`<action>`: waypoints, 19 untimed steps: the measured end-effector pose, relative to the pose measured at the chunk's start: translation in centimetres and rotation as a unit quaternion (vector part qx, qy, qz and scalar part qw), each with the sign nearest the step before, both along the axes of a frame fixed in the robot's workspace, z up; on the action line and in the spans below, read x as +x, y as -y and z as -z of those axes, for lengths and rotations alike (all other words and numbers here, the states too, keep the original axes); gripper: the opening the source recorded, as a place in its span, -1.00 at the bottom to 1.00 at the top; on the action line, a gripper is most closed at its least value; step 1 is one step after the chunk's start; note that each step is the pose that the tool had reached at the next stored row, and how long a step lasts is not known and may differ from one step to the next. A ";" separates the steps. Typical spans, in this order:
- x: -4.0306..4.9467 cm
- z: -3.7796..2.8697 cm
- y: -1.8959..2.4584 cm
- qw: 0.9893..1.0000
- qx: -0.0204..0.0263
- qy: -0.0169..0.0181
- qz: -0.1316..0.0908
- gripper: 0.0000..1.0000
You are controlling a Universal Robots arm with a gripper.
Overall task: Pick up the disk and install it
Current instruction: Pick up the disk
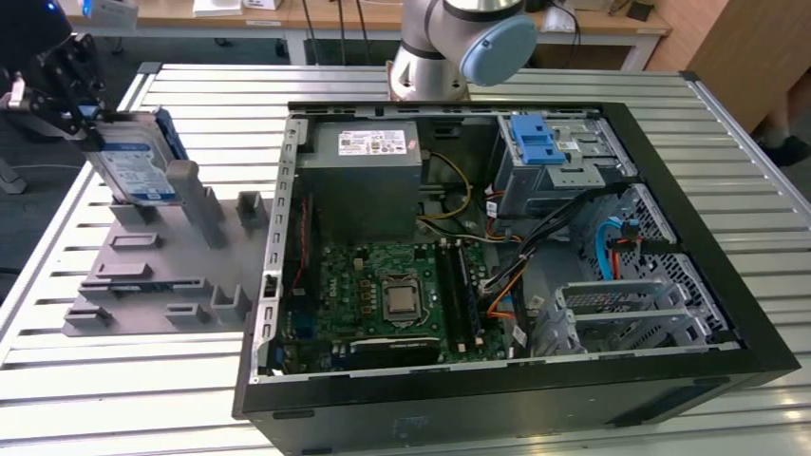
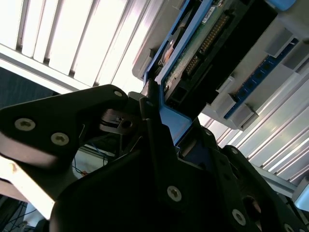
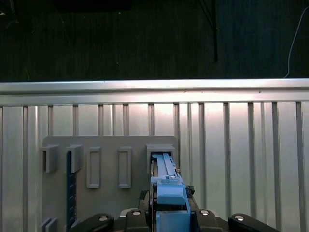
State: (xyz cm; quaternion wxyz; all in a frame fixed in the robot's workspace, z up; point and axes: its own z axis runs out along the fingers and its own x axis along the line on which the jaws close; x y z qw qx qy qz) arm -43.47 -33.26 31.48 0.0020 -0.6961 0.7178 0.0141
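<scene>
We see the tool (image 1: 84,116) closed on the disk's (image 1: 131,163) upper end, clamping its blue rail. The disk stands upright at the grey holder (image 1: 190,275) on the worktop (image 1: 127,380).

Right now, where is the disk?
At the exterior view's left, the disk is upright at the grey holder tray, beside the open computer case, with the gripper clamped on it.

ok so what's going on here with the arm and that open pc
The robot arm has its gripper closed on the blue rail of the hard disk. The disk stands on edge at the grey slotted holder, at the exterior view's left. Whether it has left its slot cannot be told. The open computer case lies beside the holder, and the disk is not in it yet.
</scene>
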 end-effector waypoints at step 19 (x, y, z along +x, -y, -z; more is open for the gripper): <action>0.00 -0.87 -0.01 1.000 0.000 0.000 0.000 -0.27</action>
